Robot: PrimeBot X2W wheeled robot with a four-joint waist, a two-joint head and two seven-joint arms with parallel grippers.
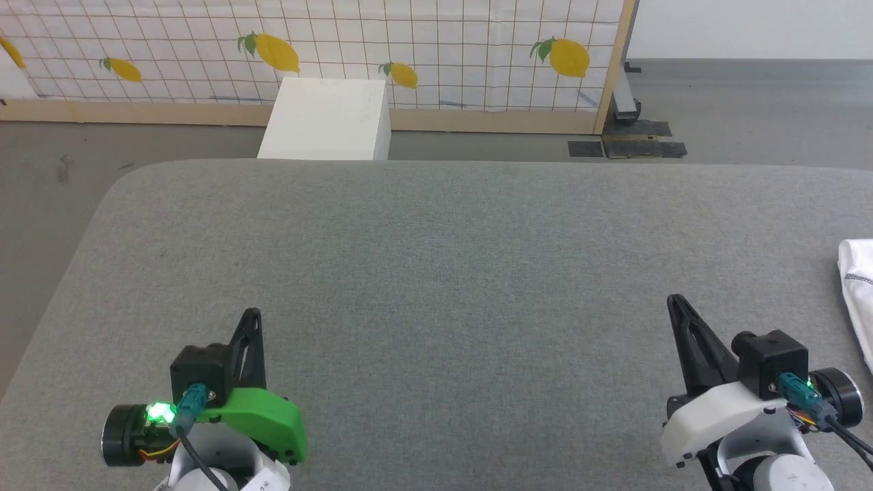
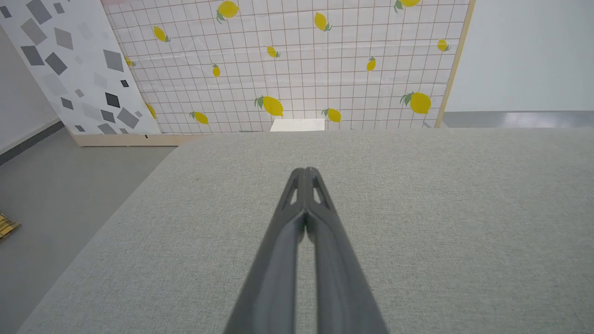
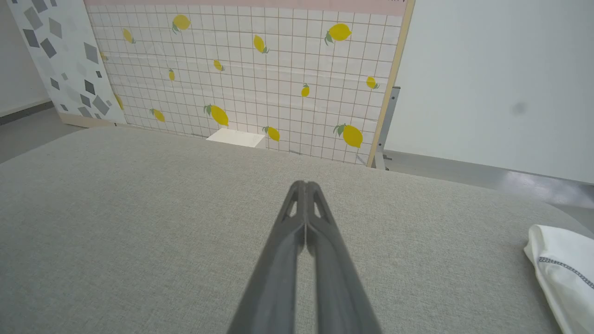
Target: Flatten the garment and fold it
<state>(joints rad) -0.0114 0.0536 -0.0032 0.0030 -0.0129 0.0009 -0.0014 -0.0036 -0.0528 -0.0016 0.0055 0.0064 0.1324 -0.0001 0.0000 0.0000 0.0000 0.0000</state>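
Observation:
The white garment (image 1: pixel 859 293) lies bunched at the far right edge of the grey padded table (image 1: pixel 436 273), cut off by the frame; a grey zigzag seam runs across it. It also lies at the lower right of the right wrist view as the garment (image 3: pixel 561 273). My right gripper (image 1: pixel 675 300) rests low on the right, shut and empty, a good way left of the cloth; its tips meet in its own view (image 3: pixel 305 184). My left gripper (image 1: pixel 252 314) sits at the lower left, shut on nothing, its fingers pressed together (image 2: pixel 306 170).
A rigid white box (image 1: pixel 327 119) stands on the floor beyond the table's far edge, before a lemon-print grid screen (image 1: pixel 436 48). A wooden post and metal foot (image 1: pixel 624 102) stand at the back right. Grey floor drops off left of the table.

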